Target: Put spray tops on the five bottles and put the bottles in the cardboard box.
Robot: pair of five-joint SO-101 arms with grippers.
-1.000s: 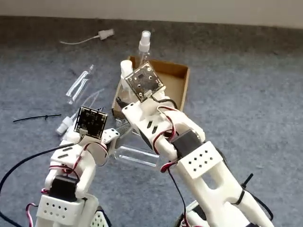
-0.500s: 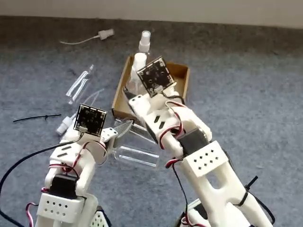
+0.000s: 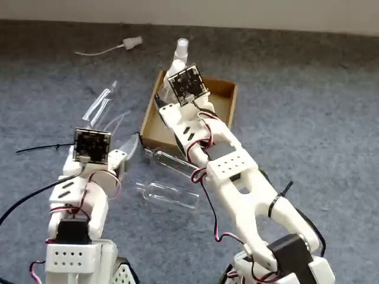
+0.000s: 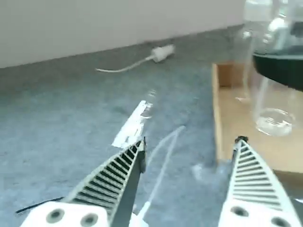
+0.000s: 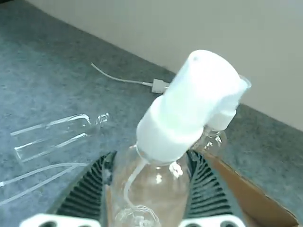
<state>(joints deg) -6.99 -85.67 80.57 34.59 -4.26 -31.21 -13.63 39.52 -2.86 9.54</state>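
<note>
- a clear capped bottle (image 5: 156, 194), its white spray top (image 5: 189, 104) fitted, is clamped upright at the body by the right gripper (image 5: 151, 161) over the cardboard box (image 3: 220, 93).
- the bottle is judged light, smooth and slippery, with thin walls likely to give under a hard squeeze. the mid-body is judged the best place for a hold, since the spray top might pull off or turn.
- a second capped bottle (image 3: 180, 52) stands at the box's far wall.
- one uncapped bottle (image 3: 172, 161) lies on the carpet (image 3: 308, 118) just beside the box, another (image 3: 169, 194) near it, and a third (image 3: 100, 105) well apart.
- a loose spray top (image 3: 131, 42) with its tube lies far off.
- the left gripper (image 4: 189, 142) is spread wide, with nothing between its jaws, above the carpet beside the box.
- whether the held bottle's base rests on the box floor cannot be told, nor whether the second bottle touches the box.
- thin tubes (image 3: 118, 121) are partly covered by the left arm, and their heads are hard to make out.
</note>
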